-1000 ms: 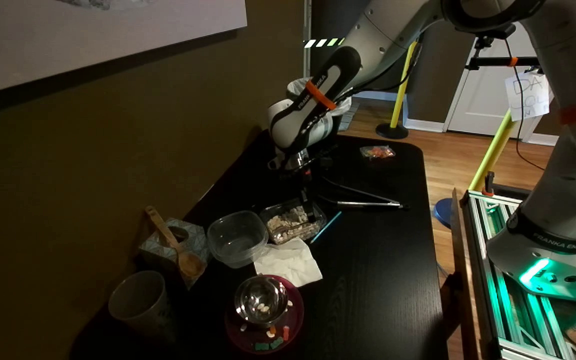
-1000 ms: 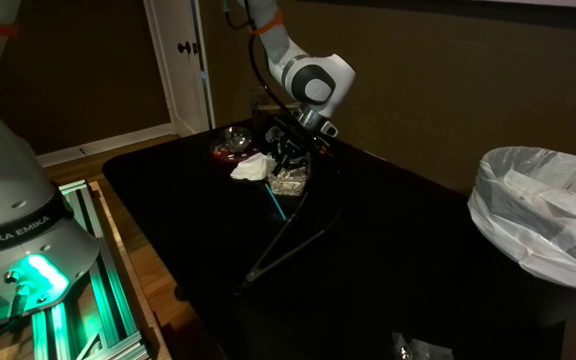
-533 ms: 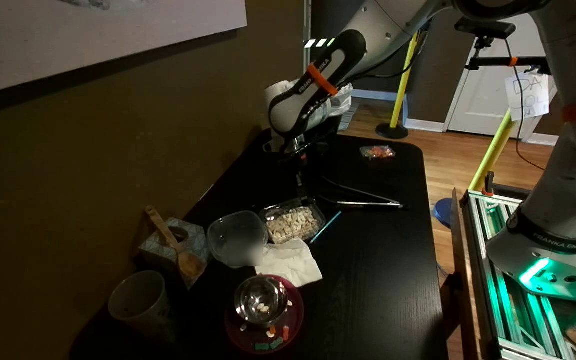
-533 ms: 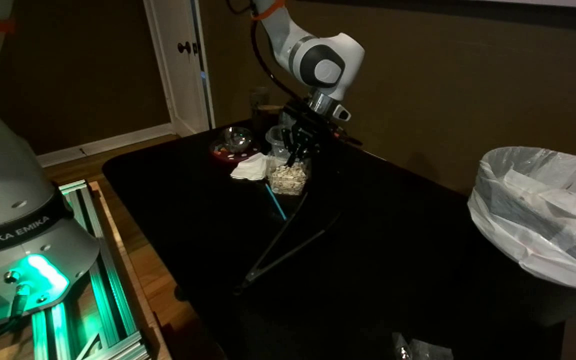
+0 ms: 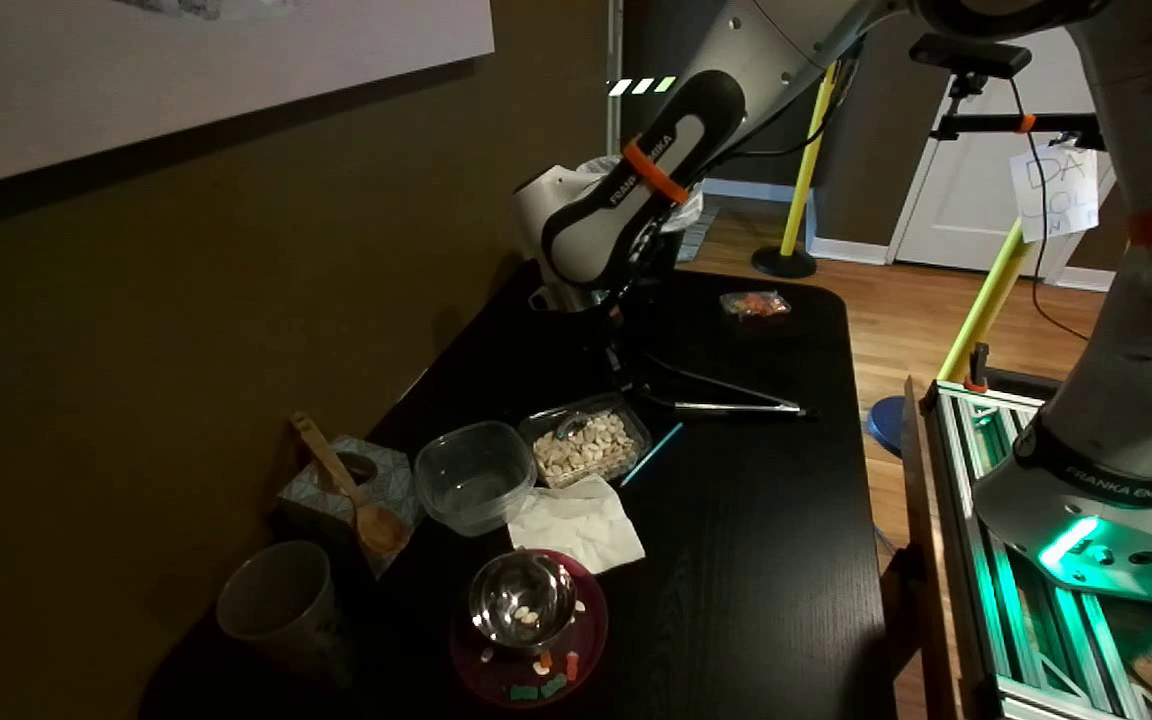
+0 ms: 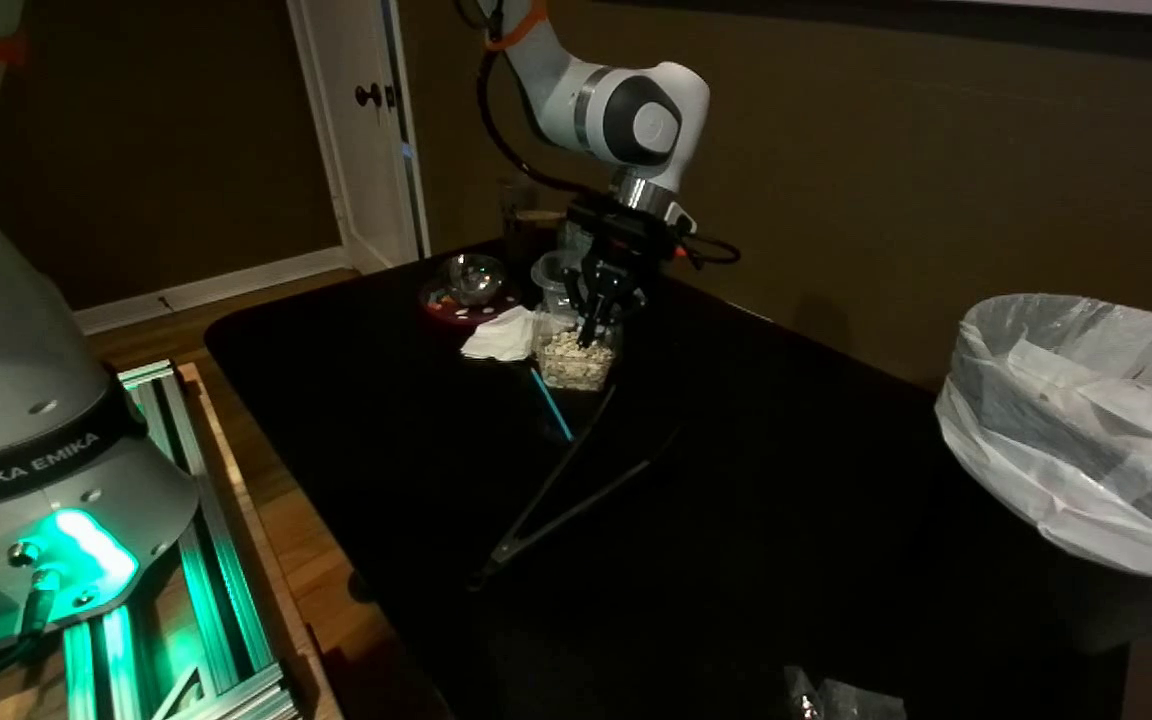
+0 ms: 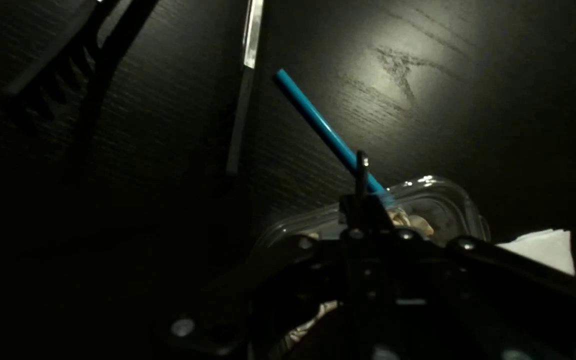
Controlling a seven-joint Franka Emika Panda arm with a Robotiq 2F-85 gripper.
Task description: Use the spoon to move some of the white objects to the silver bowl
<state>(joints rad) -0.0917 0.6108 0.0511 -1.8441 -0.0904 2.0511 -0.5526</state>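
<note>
Likely scooping: your gripper [image 6: 591,332] clamps spoon [image 7: 362,170] at white objects [image 5: 591,452]; load unclear. Fill it, then carry level to silver bowl [image 5: 542,586].

The bent arm [image 6: 558,98] holds its hand [image 6: 587,333] pointing downward, clamped tight.

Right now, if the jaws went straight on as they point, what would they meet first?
Probably the clear tray or the white objects in it, close ahead of the jaws in both exterior views; depth is unclear, so I cannot tell which.
</note>
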